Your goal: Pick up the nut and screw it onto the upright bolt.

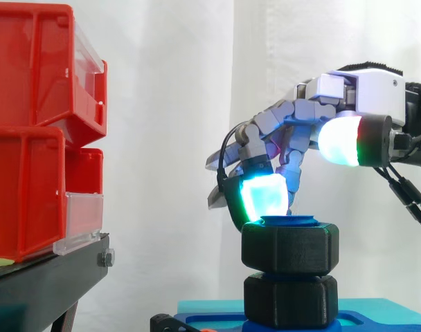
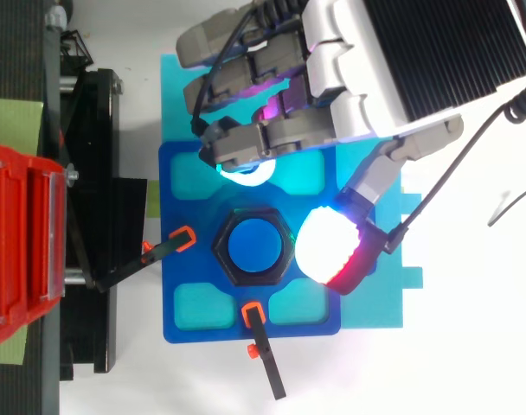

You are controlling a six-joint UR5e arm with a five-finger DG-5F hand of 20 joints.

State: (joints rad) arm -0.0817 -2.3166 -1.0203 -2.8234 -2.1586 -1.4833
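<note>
The hand (image 1: 363, 86), fingers loosely spread and gripping nothing, hung over your black hex nut (image 1: 289, 246), which sat just below its fingertips (image 1: 264, 194) on the upright blue bolt (image 2: 253, 245).

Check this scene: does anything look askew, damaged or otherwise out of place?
Nothing stands out. The black hexagonal plastic nut sits level on the upright blue bolt, above a second black hexagonal piece on the blue base plate.
</note>
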